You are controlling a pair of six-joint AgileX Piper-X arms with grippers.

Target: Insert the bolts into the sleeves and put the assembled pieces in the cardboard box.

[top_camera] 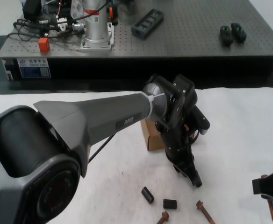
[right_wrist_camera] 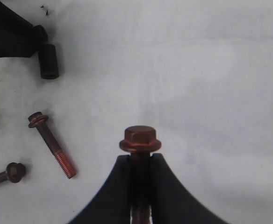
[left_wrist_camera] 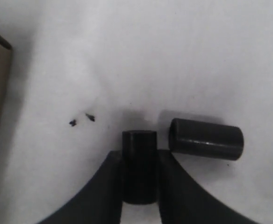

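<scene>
Left claw (left_wrist_camera: pixel 140 157) clamps a sleeve (left_wrist_camera: pixel 139 144) lengthwise. Right claw (right_wrist_camera: pixel 140 161) pinches a bolt (right_wrist_camera: pixel 140 137) by the shank, head outward. They're well apart, axes not yet lined up.

A white cloth (top_camera: pixel 230 121) covers the tabletop under the left jaws and the right jaws. Two tiny dark specks (left_wrist_camera: pixel 80 120) lie on it just beside the left jaws. Well beyond the left jaws sits a perforated metal plate (top_camera: pixel 197 32) with a dark front edge. It carries a silver post (top_camera: pixel 96 23), an orange block (top_camera: pixel 43 44), a tangle of cables (top_camera: pixel 31 23) and a black slotted tray (top_camera: pixel 147 22). Toward the right jaws' side are two dark pieces with green spots (top_camera: pixel 233 33). A label (top_camera: pixel 33 67) sticks to the plate's front.
</scene>
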